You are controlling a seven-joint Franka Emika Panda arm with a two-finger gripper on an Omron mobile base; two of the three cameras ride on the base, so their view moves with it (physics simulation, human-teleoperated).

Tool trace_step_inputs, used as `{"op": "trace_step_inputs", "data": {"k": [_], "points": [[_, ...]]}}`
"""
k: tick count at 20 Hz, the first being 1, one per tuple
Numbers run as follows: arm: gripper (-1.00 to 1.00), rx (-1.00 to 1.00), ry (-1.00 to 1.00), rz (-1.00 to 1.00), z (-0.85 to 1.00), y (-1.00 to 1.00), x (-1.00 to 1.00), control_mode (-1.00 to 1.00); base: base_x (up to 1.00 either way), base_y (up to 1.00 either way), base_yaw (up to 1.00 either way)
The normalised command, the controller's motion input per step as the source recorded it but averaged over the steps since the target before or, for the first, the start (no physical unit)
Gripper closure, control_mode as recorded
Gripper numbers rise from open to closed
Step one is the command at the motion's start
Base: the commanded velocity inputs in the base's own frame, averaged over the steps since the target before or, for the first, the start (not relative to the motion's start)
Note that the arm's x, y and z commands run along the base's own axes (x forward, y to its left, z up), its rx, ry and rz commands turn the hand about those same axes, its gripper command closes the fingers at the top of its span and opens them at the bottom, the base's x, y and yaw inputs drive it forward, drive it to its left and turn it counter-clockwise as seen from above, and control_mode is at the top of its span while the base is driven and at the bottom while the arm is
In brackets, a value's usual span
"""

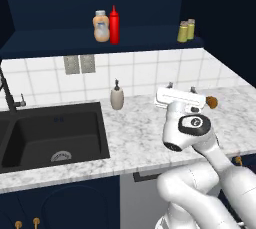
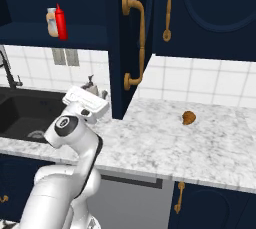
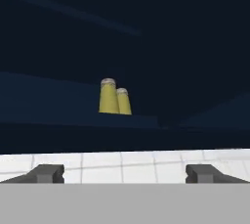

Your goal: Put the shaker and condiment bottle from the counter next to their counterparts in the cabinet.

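Both task items stand in the cabinet (image 1: 45, 43): shaker (image 1: 183, 31) at 2 o'clock, condiment bottle (image 1: 114, 25) at 12. End effector (image 3: 125, 174) open, empty; retreating carelessly could clip the shelf.

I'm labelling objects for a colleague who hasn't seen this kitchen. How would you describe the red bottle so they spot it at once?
Look at the dark navy cabinet above the black sink; its open shelf holds a pair of bottles toward the left. The condiment bottle is the slim bright red one with a pointed nozzle, right of the squat orange-beige bottle.
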Motion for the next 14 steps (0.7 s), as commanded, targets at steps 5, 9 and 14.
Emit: {"op": "trace_step_inputs", "data": {"k": [5, 9, 14], "points": [[-1.00, 0.02, 0.05, 0.11, -0.98, 0.54, -0.90, -1.00, 0.00, 0.00, 0.00], [-1.00, 0.11, 0.28, 0.06, -0.87, 0.42, -0.26, -1.00, 0.00, 0.00, 0.00], [-1.00, 0.04, 0.11, 0.03, -0.12, 0.07, 0.00, -1.00, 0.00, 0.00, 0.00]]}}
